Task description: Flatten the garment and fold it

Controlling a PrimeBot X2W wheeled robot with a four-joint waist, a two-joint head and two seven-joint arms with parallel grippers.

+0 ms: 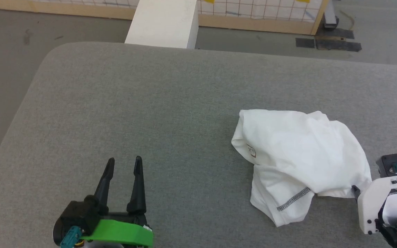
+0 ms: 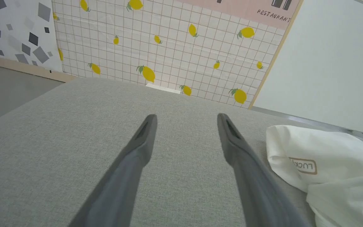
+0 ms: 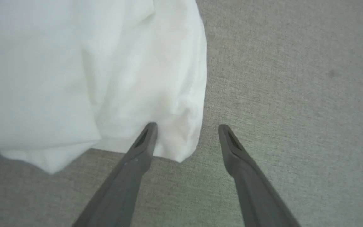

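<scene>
The garment [image 1: 298, 155], a white T-shirt, lies crumpled on the right half of the grey padded table [image 1: 150, 103]. Its tan-outlined logo patch [image 1: 251, 151] faces left, and a grey zigzag seam [image 1: 293, 199] shows near its front edge. My left gripper [image 1: 124, 161] stands open at the lower left, well apart from the cloth, with nothing between its fingers. In the left wrist view the garment [image 2: 336, 157] lies to the right of the open left gripper [image 2: 186, 116]. My right gripper [image 3: 187, 127] is open at the garment's [image 3: 90, 69] near right corner, one fingertip [image 3: 150, 129] at the cloth's edge.
A rigid white box [image 1: 164, 20] stands beyond the table's far edge. Behind it runs a lemon-patterned grid panel [image 2: 169, 47] with a wooden base. Grey floor [image 1: 5, 51] surrounds the table's rounded left corner. The table's left and middle are bare fabric.
</scene>
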